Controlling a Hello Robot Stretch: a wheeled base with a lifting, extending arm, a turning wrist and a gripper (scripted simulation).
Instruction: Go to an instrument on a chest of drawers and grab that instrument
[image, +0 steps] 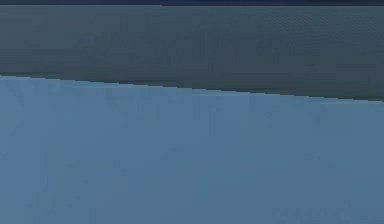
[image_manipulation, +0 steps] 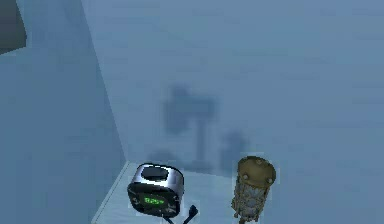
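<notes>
Power plug appears as a small dark tip at the arm side view's bottom edge, just beside a silver alarm clock. This identification is tentative, and neither the hand's width nor whether it holds anything can be told. Brown barrel-shaped object, judged to be the instrument, stands upright on the pale counter near the clock, right of the plug, in a wall corner. Approach is judged complete. Outstanding: reach to the instrument, grasp it, lift clear.

You'll find a tan, mottled drum-like cylinder standing upright on the pale top — low, right of centre.
</notes>
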